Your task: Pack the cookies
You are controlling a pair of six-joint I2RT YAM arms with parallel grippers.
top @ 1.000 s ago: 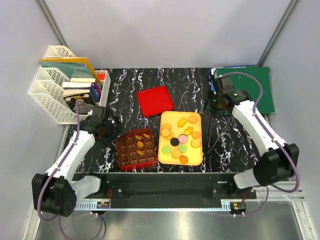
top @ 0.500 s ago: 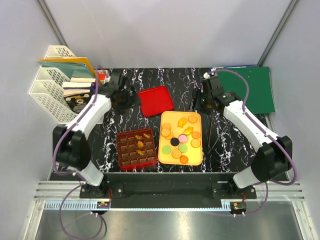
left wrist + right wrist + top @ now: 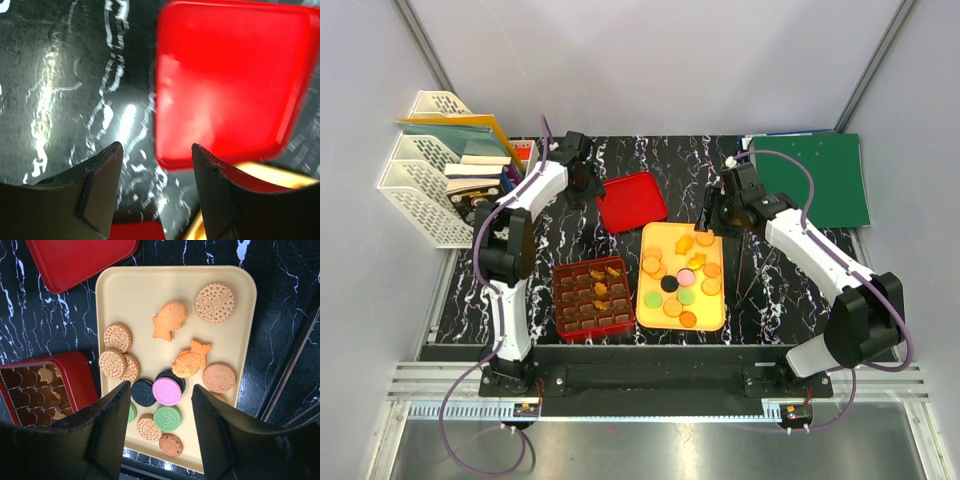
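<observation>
The right gripper is hanging about half open and empty over the middle of the tray, having swung in over the last second from the 2 o'clock corner of the surface. The left gripper, spread just as wide and holding nothing, is hovering low at the 9 o'clock edge of the lid, after sweeping up from beside the box at 8 o'clock. By my reading this is putting the right arm in place to pick, while the left is reaching for the lid early, since most of the cookies are still lying on the tray. Straight under the right gripper a pink sandwich cookie is overlapping a black one, with a second black one touching it at 9 o'clock and a green one just at 6 o'clock. Around them are lying tan dotted rounds, some stacked at 10 o'clock, two orange fish-shaped pieces toward 12 o'clock, and a plain brown round at 3 o'clock. The box is sitting just beside the tray at 9 o'clock, with only a few golden pieces showing in its far cells. The lid is resting at 11 o'clock of the tray, apart from the box.
</observation>
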